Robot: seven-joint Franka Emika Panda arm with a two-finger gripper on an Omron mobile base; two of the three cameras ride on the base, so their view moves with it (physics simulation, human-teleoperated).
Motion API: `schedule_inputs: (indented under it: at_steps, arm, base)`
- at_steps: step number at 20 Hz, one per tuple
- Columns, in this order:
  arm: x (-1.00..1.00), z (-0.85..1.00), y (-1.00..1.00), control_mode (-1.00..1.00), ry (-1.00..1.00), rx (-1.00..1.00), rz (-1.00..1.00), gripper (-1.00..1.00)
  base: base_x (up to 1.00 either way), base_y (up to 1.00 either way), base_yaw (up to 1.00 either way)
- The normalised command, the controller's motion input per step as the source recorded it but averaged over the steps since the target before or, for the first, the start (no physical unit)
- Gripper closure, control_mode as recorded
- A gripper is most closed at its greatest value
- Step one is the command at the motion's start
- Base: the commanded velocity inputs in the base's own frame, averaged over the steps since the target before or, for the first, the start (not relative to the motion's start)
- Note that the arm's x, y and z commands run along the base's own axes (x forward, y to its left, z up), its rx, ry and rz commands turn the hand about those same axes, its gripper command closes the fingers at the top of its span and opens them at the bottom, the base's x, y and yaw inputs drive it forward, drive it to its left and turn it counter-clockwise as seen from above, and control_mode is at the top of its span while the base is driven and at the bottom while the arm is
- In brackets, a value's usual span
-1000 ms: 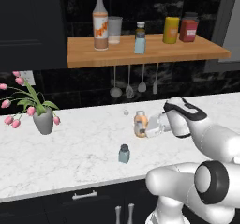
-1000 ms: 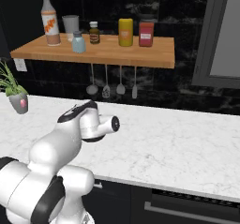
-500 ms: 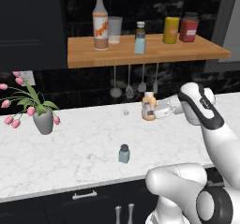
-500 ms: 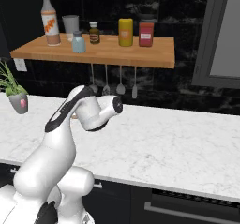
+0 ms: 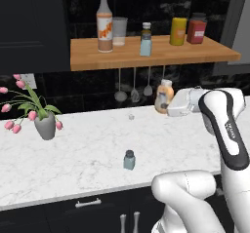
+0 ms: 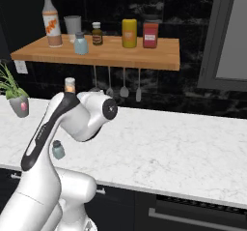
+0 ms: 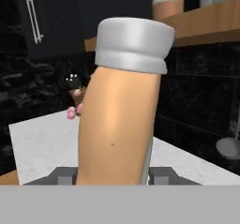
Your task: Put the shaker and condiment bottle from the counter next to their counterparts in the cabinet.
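Your hand (image 5: 166, 102) is clenched on the condiment bottle (image 5: 164, 95), which it carries in the air above the back of the worktop (image 5: 88, 144) and below the cabinet (image 5: 146, 55) plank.

Left base view: you see the bottle upright or nearly so, its pale cap level with the hanging utensils (image 5: 134, 86). The shaker (image 5: 129, 160) stands alone near the front of the worktop, well apart from the hand. On the cabinet the tall clear-necked bottle (image 5: 104, 21) stands at the left end with a grey cup (image 5: 119, 31) just beside it; the second shaker (image 5: 146, 46) stands near the middle in front of a small dark bottle (image 5: 146, 29). A yellow jar (image 5: 178, 31) and a red jar (image 5: 196, 29) stand further right. A vase of pink tulips (image 5: 44, 122) sits at the left of the worktop.

Right base view: the bottle's cap (image 6: 70, 84) peeks above the white arm. The shaker (image 6: 58, 149) shows just right of the arm's black-striped link.

Hand view: the condiment bottle (image 7: 122, 120) stands close up between the two dark fingertips (image 7: 161, 175), tilted slightly right in this view, its pale cap level with the cabinet's edge (image 7: 206, 28) behind it.
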Motion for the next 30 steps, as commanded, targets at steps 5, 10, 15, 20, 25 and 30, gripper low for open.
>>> schedule_inputs:
  at_steps: [5,10,15,20,25,30]
  arm:
    - [-0.28,0.73,0.26,-1.00,-0.14,0.02,-0.19,1.00]
    - [-0.10,0.71,0.44,-1.00,-0.10,0.03,-0.06,1.00]
    - [-0.01,0.72,0.15,-1.00,0.01,0.00,-0.10,1.00]
    - [0.00,0.56,0.00,-1.00,0.14,-0.02,-0.11,1.00]
    - [0.00,0.04,0.00,-1.00,0.05,-0.03,-0.04,1.00]
    - [0.11,0.11,0.21,-1.00,0.00,0.00,-0.01,1.00]
  base:
    - [0.00,0.00,0.00]
    - [0.00,0.00,0.00]
    - [0.00,0.00,0.00]
    - [0.00,0.00,0.00]
    - [0.00,0.00,0.00]
    - [0.00,0.00,0.00]
